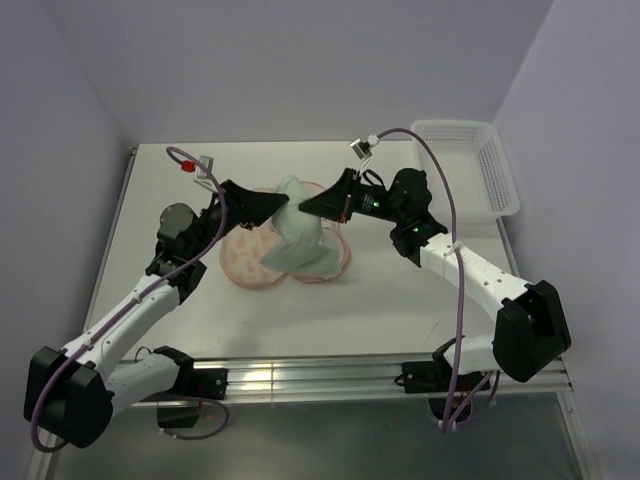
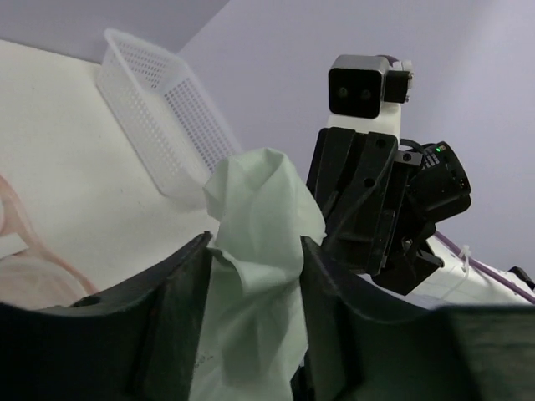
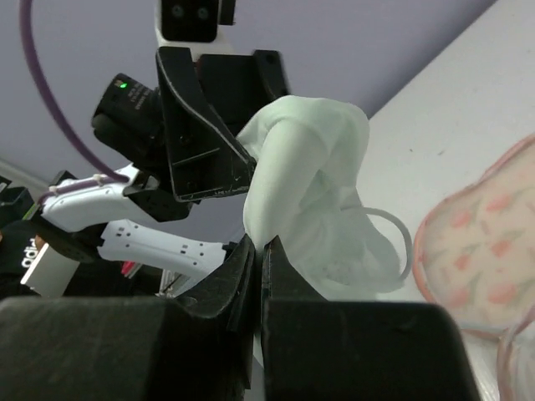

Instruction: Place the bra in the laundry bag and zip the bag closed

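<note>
The pale mint-green bra [image 1: 300, 240] hangs lifted between my two grippers, above the open laundry bag [image 1: 250, 262], which lies flat on the table with its white mesh cups up. My left gripper [image 1: 283, 207] is closing on a thick bunch of the bra [image 2: 259, 200]; its jaws [image 2: 255, 242] stand partly apart with fabric filling the gap. My right gripper [image 1: 305, 207] faces it from the right and is shut on a thin edge of the bra [image 3: 309, 167], jaws [image 3: 261, 244] almost touching. The bag's pink printed rim [image 3: 481, 259] lies below.
A white perforated plastic basket [image 1: 465, 165] stands at the table's back right, also in the left wrist view [image 2: 167, 109]. The two grippers are very close, nearly tip to tip. The table's left edge and the walls bound the space.
</note>
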{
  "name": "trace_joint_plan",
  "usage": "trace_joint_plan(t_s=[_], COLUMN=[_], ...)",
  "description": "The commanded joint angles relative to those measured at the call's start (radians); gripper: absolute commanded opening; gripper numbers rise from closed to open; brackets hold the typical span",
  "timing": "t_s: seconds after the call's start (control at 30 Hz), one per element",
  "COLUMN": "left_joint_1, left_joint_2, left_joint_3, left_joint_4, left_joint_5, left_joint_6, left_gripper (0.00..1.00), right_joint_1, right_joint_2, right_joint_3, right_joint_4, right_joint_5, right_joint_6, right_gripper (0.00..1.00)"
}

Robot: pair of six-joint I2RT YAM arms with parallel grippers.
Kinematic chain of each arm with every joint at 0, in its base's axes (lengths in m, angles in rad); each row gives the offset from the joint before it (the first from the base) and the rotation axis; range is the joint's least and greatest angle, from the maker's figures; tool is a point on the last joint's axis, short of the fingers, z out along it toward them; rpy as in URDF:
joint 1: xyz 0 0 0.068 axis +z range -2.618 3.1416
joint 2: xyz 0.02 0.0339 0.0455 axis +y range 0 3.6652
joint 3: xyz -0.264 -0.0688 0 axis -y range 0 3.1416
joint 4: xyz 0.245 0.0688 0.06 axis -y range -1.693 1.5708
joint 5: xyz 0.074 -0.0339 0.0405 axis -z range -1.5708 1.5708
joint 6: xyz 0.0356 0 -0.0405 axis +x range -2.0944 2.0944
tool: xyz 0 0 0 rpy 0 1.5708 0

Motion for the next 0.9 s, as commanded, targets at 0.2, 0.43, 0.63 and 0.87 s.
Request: trace_joint_plan(t_s=[0.2,0.43,0.63,0.87], left_joint_1=[-0.001,-0.016,-0.137,-0.361], left_joint_2=[0.007,-0.085,-0.145,-0.064], left_joint_3=[-0.001,-0.013,0.039,0.176], left_joint_4=[0.118,-0.048,-0.204,-0.318], left_joint_5=[0.016,-0.211,-0.507,-0.986], left_joint_6=[-0.041,-0.010,0.029,0.132], left_gripper=[0.00,0.00,0.00,0.00], right_joint_1=[0.034,0.060,0.250,0.483], right_joint_2=[0.053,-0.005,-0.125,-0.200], right_joint_3=[0.036,0.024,-0.025,-0.091], right_joint_4=[-0.168,-0.362,-0.455,-0.403], right_joint_5=[0.093,0.327,0.658,1.077], right_joint_6=[-0.176,-0.301,-0.407,-0.359], right_gripper=[0.10,0.91,0.96,0.92])
